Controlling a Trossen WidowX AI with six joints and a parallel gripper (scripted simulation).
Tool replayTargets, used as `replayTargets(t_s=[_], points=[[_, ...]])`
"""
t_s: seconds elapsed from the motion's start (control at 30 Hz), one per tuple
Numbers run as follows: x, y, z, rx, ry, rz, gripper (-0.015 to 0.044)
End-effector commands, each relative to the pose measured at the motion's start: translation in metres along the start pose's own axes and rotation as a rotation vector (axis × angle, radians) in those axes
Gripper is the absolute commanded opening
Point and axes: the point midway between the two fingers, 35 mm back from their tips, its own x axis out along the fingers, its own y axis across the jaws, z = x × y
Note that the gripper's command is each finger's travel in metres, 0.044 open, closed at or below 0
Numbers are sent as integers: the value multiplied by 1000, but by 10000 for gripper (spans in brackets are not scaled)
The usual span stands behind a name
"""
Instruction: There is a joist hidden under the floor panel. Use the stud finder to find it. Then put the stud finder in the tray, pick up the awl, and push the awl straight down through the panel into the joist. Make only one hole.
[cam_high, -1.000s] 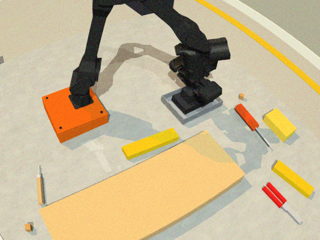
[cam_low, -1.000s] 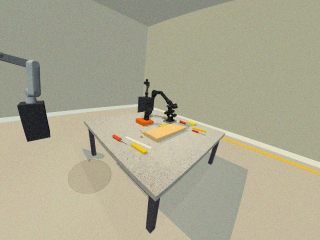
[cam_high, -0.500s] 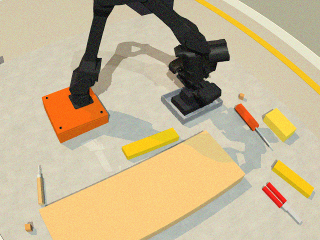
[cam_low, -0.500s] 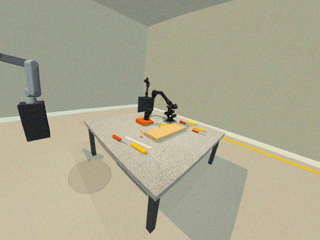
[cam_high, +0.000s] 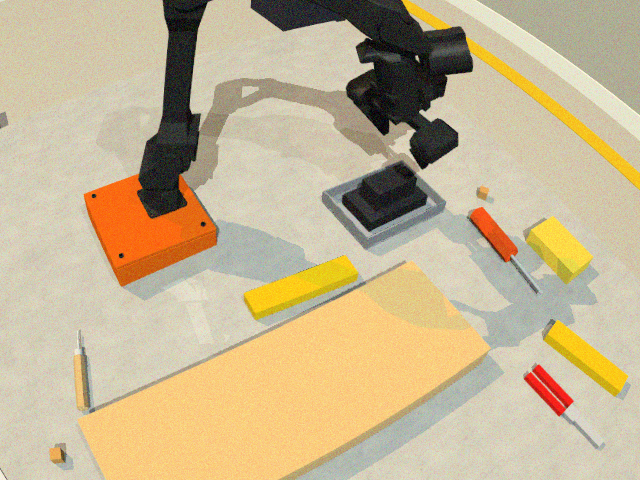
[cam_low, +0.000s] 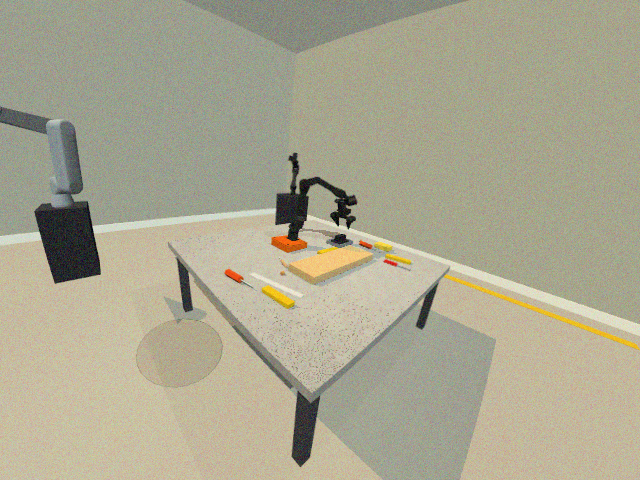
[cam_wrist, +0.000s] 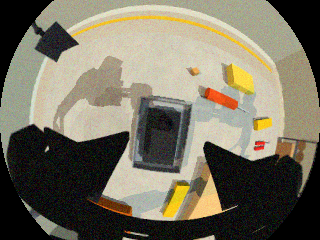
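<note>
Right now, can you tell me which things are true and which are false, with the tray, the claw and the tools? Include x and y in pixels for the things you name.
1. The stud finder (cam_high: 385, 198) (cam_low: 339, 238) (cam_wrist: 161, 131) sits in the tray (cam_high: 366, 241) (cam_low: 328, 242) (cam_wrist: 156, 168). True.
2. The claw (cam_high: 400, 147) (cam_low: 342, 226) (cam_wrist: 168, 142) is shut on the stud finder. False: it is open above it.
3. The awl (cam_high: 81, 379) lies on the table (cam_high: 170, 320) (cam_low: 330, 330) (cam_wrist: 117, 182). True.
4. The robot's base (cam_high: 155, 242) (cam_low: 280, 244) (cam_wrist: 112, 206) is green. False: it is orange.
5. The floor panel (cam_high: 289, 377) (cam_low: 330, 263) (cam_wrist: 204, 207) is bright blue. False: it is light tan.
</note>
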Motion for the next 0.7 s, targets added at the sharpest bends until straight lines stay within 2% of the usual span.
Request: replayTargets(t_s=[0.0, 0.37, 0.67], points=[[5, -6, -8, 8, 13, 1, 440], [-13, -137, -131, 478, 127, -132, 440], [-44, -192, -268, 914, 207, -223, 440]])
